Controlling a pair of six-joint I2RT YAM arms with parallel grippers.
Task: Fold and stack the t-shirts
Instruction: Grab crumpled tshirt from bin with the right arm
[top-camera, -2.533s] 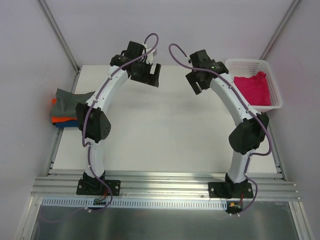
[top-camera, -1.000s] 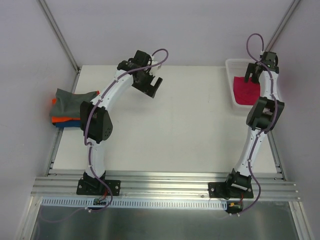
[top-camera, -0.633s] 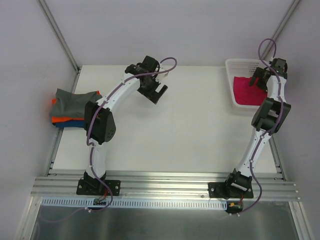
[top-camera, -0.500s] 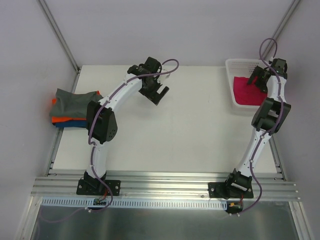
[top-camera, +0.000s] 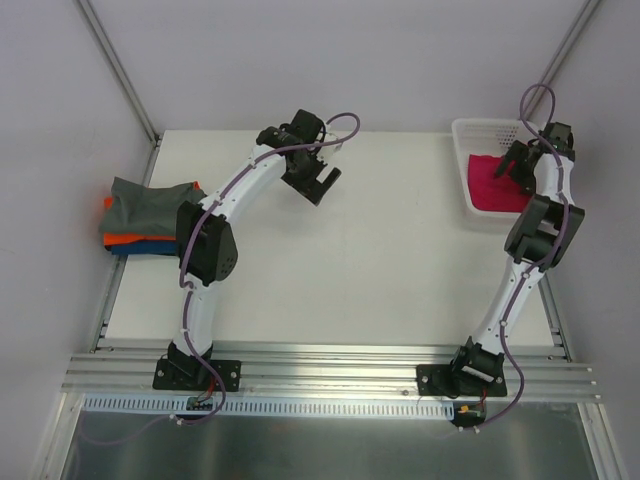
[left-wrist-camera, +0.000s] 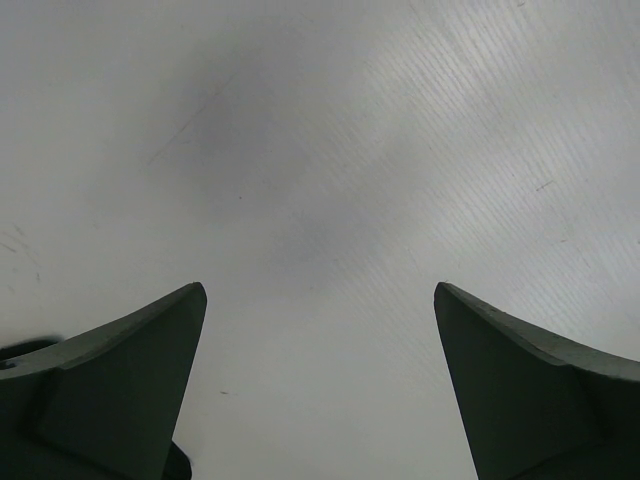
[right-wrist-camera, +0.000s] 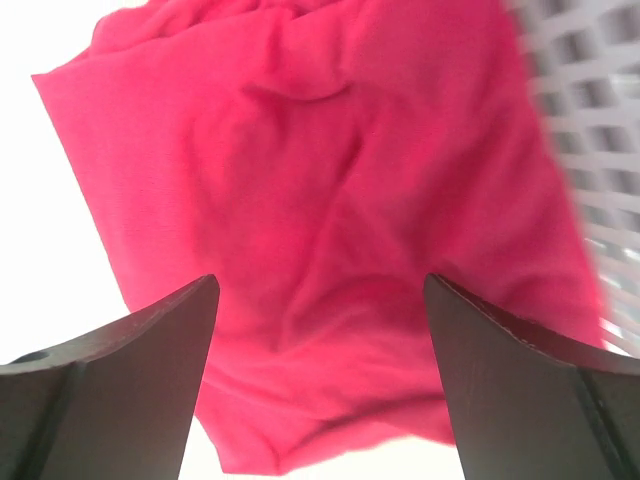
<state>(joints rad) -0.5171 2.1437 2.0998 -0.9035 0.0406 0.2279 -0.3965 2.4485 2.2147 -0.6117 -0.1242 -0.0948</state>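
Basket: a white lattice basket (top-camera: 482, 126) sits at the far right corner of the table (top-camera: 380, 270), partly hidden by the right arm.
In the basket: the red shirt (right-wrist-camera: 330, 200), crumpled and unfolded, covers most of the floor (nothing else shows in there).
Folded shirts: a pile (top-camera: 140, 215) lies at the table's left edge, grey on top with orange and blue edges beneath, well apart from the basket.
Right gripper: the right gripper (right-wrist-camera: 320, 285) hangs over the red shirt inside the basket with its jaws spread wide and nothing clamped between them. Whether the tips touch the cloth cannot be told.
Left gripper: the left gripper (left-wrist-camera: 320, 300) has its jaws wide apart and holds nothing, above the white tabletop near the far middle.
Top view only: both arms, the pile, and the basket's place on the table.
Right wrist view only: the creases in the red cloth and the lattice wall on the right (blurred).
Left wrist view only: faint scratches and a soft shadow on the tabletop.
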